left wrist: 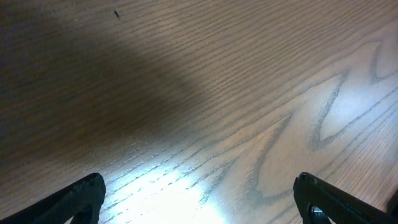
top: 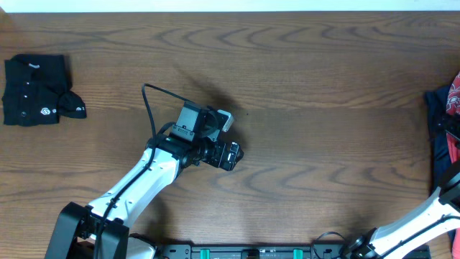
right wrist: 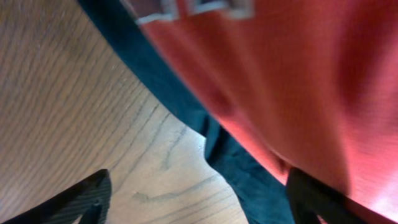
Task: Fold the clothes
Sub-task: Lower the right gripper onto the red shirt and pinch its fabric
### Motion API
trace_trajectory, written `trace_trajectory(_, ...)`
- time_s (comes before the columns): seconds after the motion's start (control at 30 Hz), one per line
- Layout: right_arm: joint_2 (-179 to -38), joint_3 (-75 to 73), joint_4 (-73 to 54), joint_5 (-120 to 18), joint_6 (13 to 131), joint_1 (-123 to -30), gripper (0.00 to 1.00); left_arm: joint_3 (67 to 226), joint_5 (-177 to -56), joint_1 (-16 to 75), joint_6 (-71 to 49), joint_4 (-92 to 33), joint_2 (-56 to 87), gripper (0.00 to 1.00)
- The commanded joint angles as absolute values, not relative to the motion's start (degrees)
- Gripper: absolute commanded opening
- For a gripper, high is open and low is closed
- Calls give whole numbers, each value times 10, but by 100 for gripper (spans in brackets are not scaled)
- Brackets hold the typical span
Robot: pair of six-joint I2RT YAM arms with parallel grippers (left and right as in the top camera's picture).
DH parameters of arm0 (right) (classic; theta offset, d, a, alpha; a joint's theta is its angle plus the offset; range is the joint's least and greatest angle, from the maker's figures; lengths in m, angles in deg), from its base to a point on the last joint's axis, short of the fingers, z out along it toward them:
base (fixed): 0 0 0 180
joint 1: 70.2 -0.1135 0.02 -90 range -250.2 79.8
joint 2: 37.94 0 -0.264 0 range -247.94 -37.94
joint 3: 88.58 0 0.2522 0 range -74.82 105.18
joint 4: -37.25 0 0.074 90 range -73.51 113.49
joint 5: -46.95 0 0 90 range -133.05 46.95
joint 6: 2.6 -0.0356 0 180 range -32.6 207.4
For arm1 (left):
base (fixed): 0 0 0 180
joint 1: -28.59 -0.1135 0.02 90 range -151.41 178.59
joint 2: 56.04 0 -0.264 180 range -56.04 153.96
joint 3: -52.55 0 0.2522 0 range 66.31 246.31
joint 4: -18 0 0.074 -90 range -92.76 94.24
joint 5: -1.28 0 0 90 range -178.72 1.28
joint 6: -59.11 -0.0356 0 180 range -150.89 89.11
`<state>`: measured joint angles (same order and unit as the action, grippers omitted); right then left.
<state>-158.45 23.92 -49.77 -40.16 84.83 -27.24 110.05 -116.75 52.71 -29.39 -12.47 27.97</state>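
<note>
Overhead: I log a black buttoned shirt [top: 34, 90], folded, at the table's [top: 323, 65] far left. A dark blue garment [top: 437, 133] with a coral-red T-shirt [top: 453, 97] over it lies at the right edge, both cut off by the frame. Left wrist alone shows the left tool [left wrist: 199, 202] spread wide over bare wood, holding nothing. Right wrist alone shows the right tool [right wrist: 199, 199] spread wide, empty, at the blue garment's edge; the T-shirt's white lettering [right wrist: 193, 7] is blurred.

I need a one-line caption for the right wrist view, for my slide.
Open right gripper near a red T-shirt lying over a dark blue garment on the table.
</note>
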Motion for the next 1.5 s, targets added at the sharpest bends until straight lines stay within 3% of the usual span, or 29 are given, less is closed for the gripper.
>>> trace_trajectory(0.0, -1576, 278, -505, -427, 851, -260, 85, 1111, -1161, 528, -293, -128, 282, 98)
trace_trajectory(0.13, -1576, 296, -513, -459, 865, -263, 80, 1111, -1161, 528, -293, -126, 282, 98)
trace_trajectory(0.4, -1576, 302, -511, -467, 879, -277, 84, 1111, -1161, 528, -293, -121, 282, 98)
trace_trajectory(0.6, -1576, 331, -526, -462, 878, -270, 77, 1111, -1161, 528, -293, -121, 282, 98)
trace_trajectory(1.07, -1576, 359, -571, -242, 720, -253, 79, 1111, -1161, 528, -293, -115, 282, 98)
trace_trajectory(1.47, -1572, 358, -559, -345, 783, -225, 68, 1111, -1161, 528, -293, -115, 282, 98)
